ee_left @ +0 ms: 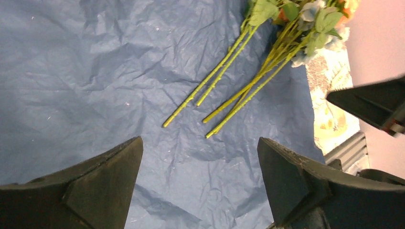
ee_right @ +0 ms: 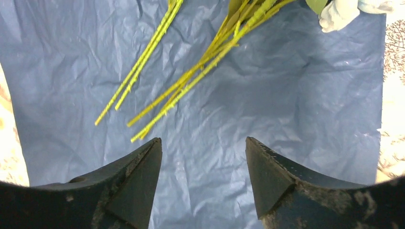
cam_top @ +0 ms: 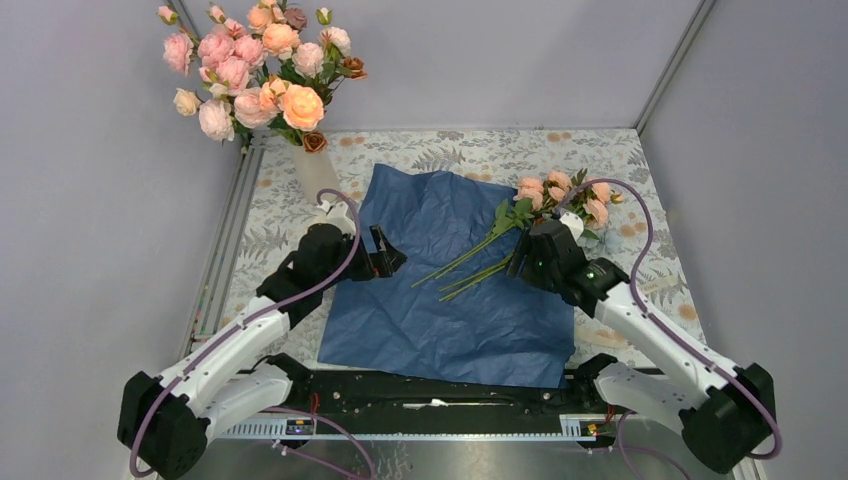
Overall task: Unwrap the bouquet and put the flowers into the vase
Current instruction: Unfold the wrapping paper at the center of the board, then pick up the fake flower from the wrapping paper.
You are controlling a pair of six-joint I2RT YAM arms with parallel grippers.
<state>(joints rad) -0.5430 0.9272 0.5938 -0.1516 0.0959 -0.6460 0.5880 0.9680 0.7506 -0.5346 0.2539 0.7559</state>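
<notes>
The bouquet's wrapping, a crinkled navy paper (cam_top: 450,290), lies spread flat on the table. Loose flowers (cam_top: 560,195) rest on its right part, their green stems (cam_top: 470,262) pointing toward the near left. The off-white vase (cam_top: 318,175) stands at the far left and holds a big bunch of pink and peach blooms (cam_top: 255,70). My left gripper (cam_top: 385,255) hovers open over the paper's left edge, stems (ee_left: 229,90) ahead of it. My right gripper (cam_top: 520,262) hangs open just short of the stem ends (ee_right: 143,131), with only paper (ee_right: 286,95) between its fingers.
A leaf-patterned cloth (cam_top: 470,150) covers the table. Grey walls close in on the left, back and right. A metal rail (cam_top: 225,250) runs along the left side and a black bar (cam_top: 440,395) along the near edge. The right gripper's finger (ee_left: 372,102) shows in the left wrist view.
</notes>
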